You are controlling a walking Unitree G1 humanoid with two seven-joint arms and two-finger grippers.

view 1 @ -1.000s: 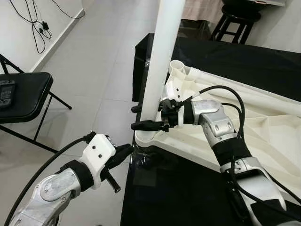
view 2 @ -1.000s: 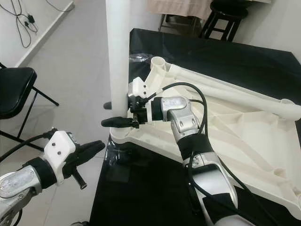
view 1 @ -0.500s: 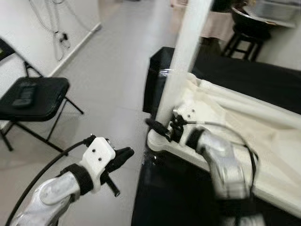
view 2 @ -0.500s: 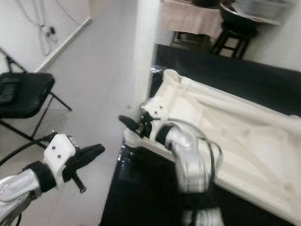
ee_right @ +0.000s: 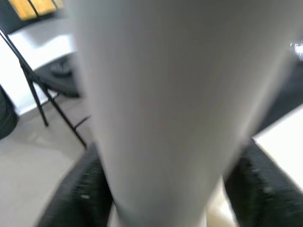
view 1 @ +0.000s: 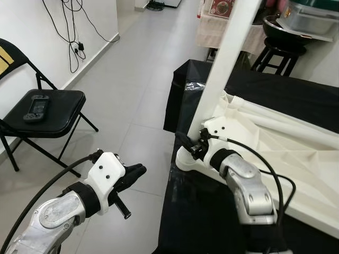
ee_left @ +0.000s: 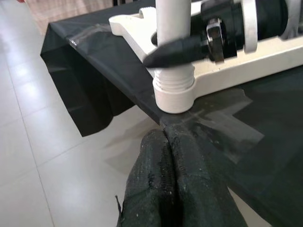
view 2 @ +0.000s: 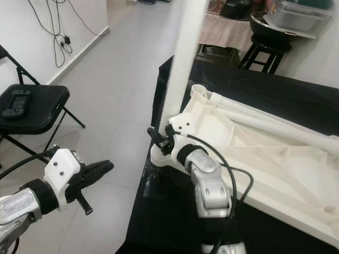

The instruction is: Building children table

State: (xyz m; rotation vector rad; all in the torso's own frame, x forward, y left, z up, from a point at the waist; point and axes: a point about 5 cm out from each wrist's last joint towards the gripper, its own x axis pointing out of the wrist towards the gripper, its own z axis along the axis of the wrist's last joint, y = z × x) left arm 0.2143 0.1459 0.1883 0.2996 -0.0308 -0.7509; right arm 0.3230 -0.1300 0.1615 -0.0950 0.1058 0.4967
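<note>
A white table top [view 1: 296, 159] lies upside down on a table draped in black cloth [view 1: 212, 211]. A white table leg [view 1: 225, 58] stands in the threaded socket [ee_left: 174, 90] at its near left corner, leaning slightly. My right gripper [view 1: 186, 142] is shut on the leg just above the socket. In the right wrist view its fingers [ee_right: 78, 194] sit on either side of the tube. My left gripper [view 1: 139, 170] is shut on nothing and hovers over the floor left of the table corner, pointing at the socket.
Another white tube [view 1: 286, 121] lies along the table top's far side. A black folding chair [view 1: 42, 114] with a controller [view 1: 36, 107] on it stands at the left. A black stool [view 1: 275, 50] is behind the table. Cables hang on the left wall.
The head camera has pulled back and lifted, so the whole scene has shifted. My right gripper stays on the leg, its fingers now angled up and away. The left gripper holds its place.
</note>
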